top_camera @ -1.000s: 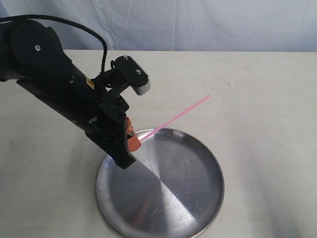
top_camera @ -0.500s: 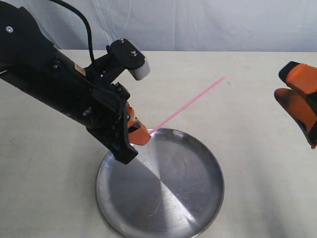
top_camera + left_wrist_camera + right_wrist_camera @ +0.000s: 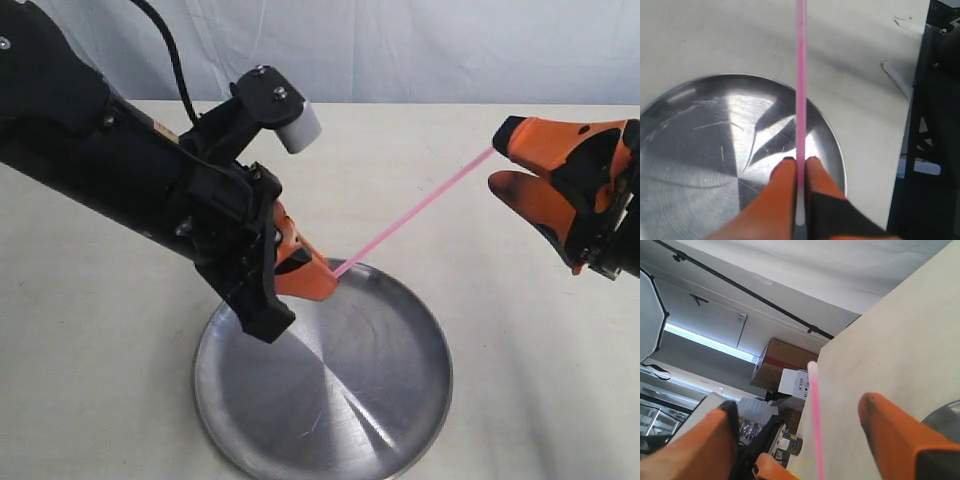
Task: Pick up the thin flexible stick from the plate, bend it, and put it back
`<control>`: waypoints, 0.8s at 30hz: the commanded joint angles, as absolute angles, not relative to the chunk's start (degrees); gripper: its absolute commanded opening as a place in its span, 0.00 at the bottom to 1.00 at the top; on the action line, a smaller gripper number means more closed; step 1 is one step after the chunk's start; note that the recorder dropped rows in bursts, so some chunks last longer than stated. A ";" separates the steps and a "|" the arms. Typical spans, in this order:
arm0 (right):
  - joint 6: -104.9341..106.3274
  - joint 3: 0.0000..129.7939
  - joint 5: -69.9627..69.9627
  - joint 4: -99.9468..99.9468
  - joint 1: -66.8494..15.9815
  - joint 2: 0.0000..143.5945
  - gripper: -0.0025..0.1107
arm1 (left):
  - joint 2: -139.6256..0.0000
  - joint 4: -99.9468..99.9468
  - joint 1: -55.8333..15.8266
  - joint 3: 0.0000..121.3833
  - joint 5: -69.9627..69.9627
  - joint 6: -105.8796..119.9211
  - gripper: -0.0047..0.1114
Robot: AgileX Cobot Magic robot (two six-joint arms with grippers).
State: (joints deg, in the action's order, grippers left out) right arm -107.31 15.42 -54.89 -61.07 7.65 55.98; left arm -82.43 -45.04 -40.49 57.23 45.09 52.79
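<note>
My left hand (image 3: 328,272) pinches the pink stick (image 3: 415,208) by one end above the plate (image 3: 400,432), angled up so my right hand (image 3: 502,156), spread wide around the free tip, can clamp it.

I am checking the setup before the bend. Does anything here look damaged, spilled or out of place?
Nothing stands out. The thin flexible stick is straight, pinched at one end by the left gripper above the plate; its free end sits inside the open right gripper. The plate is only lightly scratched.
</note>
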 commanded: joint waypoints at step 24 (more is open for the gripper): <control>-106.21 15.84 -56.32 -64.39 7.83 56.91 0.02 | -82.01 -49.40 -45.82 57.13 43.88 56.16 0.04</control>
State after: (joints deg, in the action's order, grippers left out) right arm -106.50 15.42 -56.07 -63.95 7.65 56.82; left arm -82.43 -48.03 -45.51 57.23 44.10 55.95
